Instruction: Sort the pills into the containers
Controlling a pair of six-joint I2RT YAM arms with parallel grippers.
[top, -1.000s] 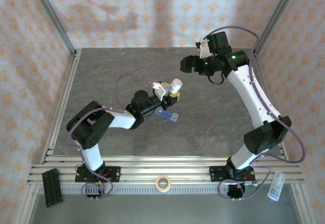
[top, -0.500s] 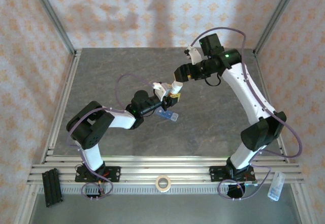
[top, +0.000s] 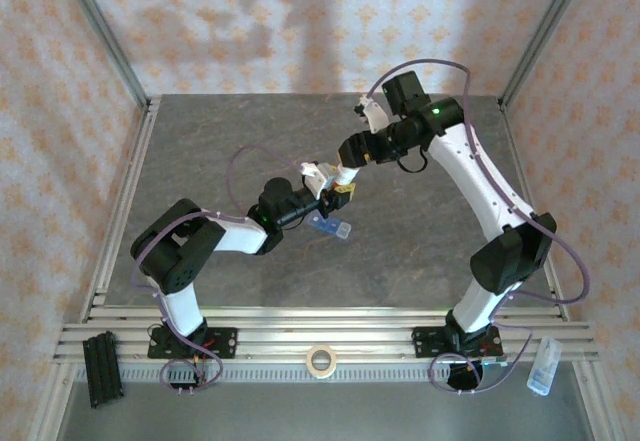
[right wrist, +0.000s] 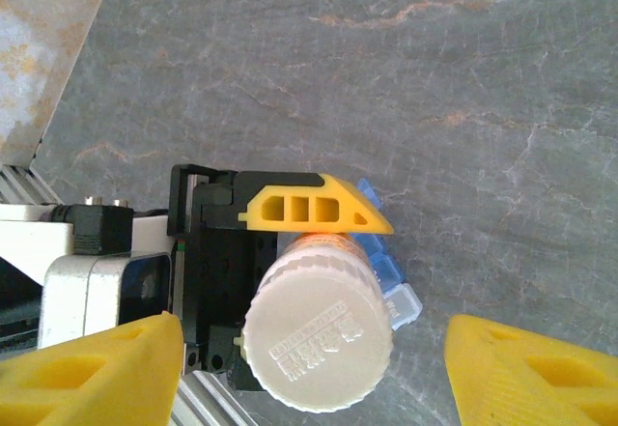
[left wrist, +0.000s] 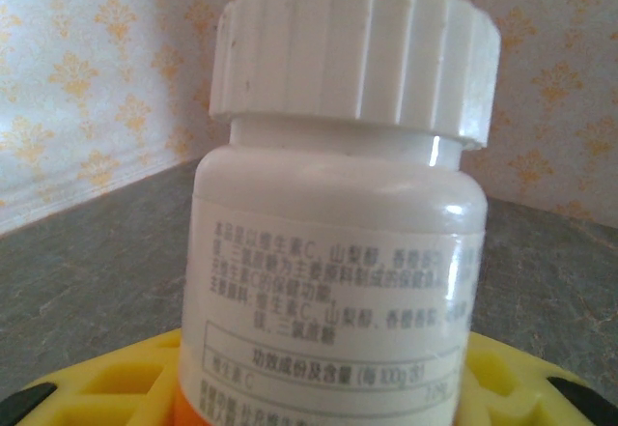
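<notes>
From above, the left gripper [top: 339,185] is clamping a small bottle [top: 346,174] and holding it upright off the table [top: 220,141], apparently so that the other arm can work on its top. The right gripper [top: 352,151] is hovering just over it. The pill-organiser strip [top: 331,227], whose compartments are the containers, is lying on the table just beside the held bottle, probably kept close for pouring.

In the left wrist view, the ribbed white cap [left wrist: 355,54] is sitting fully on the bottle, with the label facing the camera.

In the right wrist view, the right fingers [right wrist: 97,368] are standing wide apart on either side of the cap, seemingly lining up to grip and unscrew it. A left finger [right wrist: 309,204] is pressing the bottle's side, and the blue strip is peeking out behind it.
</notes>
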